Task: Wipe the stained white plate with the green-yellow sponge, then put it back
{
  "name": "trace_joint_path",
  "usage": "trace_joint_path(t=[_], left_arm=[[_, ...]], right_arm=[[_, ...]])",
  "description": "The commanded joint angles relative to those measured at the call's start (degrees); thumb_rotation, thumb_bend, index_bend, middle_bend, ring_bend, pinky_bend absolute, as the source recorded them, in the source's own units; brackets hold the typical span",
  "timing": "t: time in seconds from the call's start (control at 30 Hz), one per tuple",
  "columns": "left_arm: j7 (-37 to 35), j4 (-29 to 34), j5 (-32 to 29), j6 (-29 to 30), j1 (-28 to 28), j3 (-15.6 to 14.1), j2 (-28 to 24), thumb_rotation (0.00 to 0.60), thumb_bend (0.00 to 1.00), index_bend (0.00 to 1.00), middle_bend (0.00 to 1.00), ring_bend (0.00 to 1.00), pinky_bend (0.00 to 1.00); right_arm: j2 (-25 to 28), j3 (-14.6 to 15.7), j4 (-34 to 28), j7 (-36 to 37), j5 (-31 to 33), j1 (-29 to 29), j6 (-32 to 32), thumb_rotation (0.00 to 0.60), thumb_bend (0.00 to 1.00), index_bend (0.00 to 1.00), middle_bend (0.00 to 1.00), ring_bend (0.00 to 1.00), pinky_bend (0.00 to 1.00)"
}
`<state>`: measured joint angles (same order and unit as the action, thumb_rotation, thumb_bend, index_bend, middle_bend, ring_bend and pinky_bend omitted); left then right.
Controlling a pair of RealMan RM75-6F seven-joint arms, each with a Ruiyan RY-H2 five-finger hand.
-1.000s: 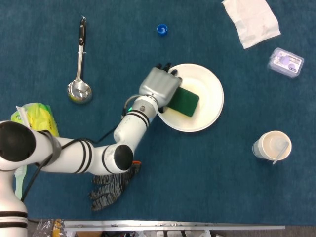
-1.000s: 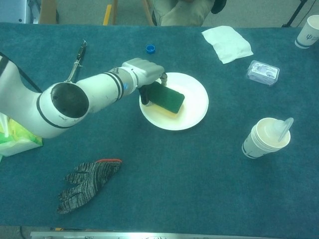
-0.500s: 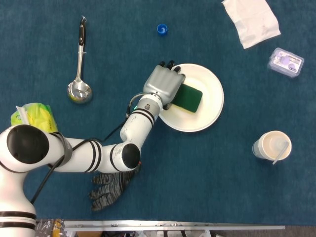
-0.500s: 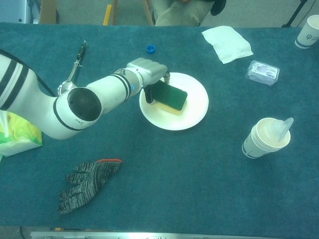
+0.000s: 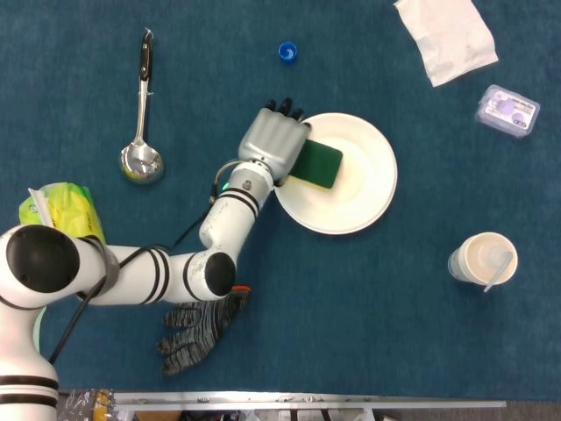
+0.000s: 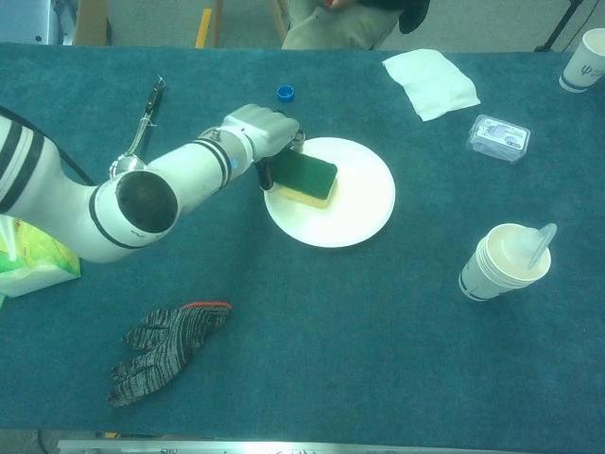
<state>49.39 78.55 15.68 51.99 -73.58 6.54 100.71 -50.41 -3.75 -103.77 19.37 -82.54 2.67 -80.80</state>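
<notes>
Far left we've got a crumpled yellow-green bag (image 5: 63, 208) at the table edge, and a bit up from it a metal ladle (image 5: 140, 158) lying with its black handle pointing away from the robot. Down near the front edge there's a grey knit glove (image 6: 163, 347) lying flat on the blue cloth. Moving right, our left hand (image 5: 272, 145) reaches in over the left rim of the white plate (image 5: 368, 189), fingers wrapped around the near end of the green-yellow sponge (image 5: 317, 165), green side up, yellow layer down against the plate in the chest view. So the sponge sits on the left part of the plate, held by that hand. Just beyond the plate there's a small blue bottle cap (image 5: 287, 51). Further right, a white napkin (image 5: 447, 37) lies near the far edge, then a small clear plastic box (image 5: 507, 110), and closer to us a paper cup (image 5: 483, 259) with something white sticking out of it. Our right hand doesn't show up in either view.
</notes>
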Motion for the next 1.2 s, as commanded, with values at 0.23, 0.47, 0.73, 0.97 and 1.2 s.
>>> trace_joint_path(t=[0.23, 0.47, 0.73, 0.97, 1.2], left_arm=[[-2.4, 2.9, 1.7, 1.6, 3.0, 0.4, -4.6, 0.600, 0.28, 0.35, 0.15, 0.04, 0.11], [-4.9, 7.3, 5.0, 3.1, 6.1, 0.0, -10.0, 0.600, 0.28, 0.35, 0.15, 0.04, 0.11], [-7.5, 8.8, 9.0, 3.7, 10.4, -2.7, -13.7, 0.600, 0.28, 0.34, 0.15, 0.04, 0.11], [-8.0, 8.3, 10.8, 3.1, 12.3, -4.2, -14.5, 0.600, 0.28, 0.18, 0.06, 0.00, 0.11], [-10.4, 8.3, 13.6, 2.9, 14.3, -3.8, -15.8, 0.600, 0.28, 0.00, 0.00, 0.00, 0.09]], right_arm=[[0.3, 0.2, -0.1, 0.6, -0.8, -0.4, -0.8, 0.600, 0.16, 0.01, 0.11, 0.01, 0.27], [0.0, 0.2, -0.1, 0.6, -1.3, -0.1, -0.5, 0.600, 0.16, 0.01, 0.11, 0.01, 0.27], [-0.4, 0.1, -0.4, 0.0, -1.4, 0.6, 0.2, 0.600, 0.16, 0.01, 0.11, 0.01, 0.27], [-0.6, 0.2, -0.7, -0.5, -1.6, 0.7, 0.3, 0.600, 0.16, 0.01, 0.11, 0.01, 0.27], [-0.3, 0.2, -1.5, -1.1, -1.7, 0.4, -0.6, 0.600, 0.16, 0.01, 0.11, 0.01, 0.27]])
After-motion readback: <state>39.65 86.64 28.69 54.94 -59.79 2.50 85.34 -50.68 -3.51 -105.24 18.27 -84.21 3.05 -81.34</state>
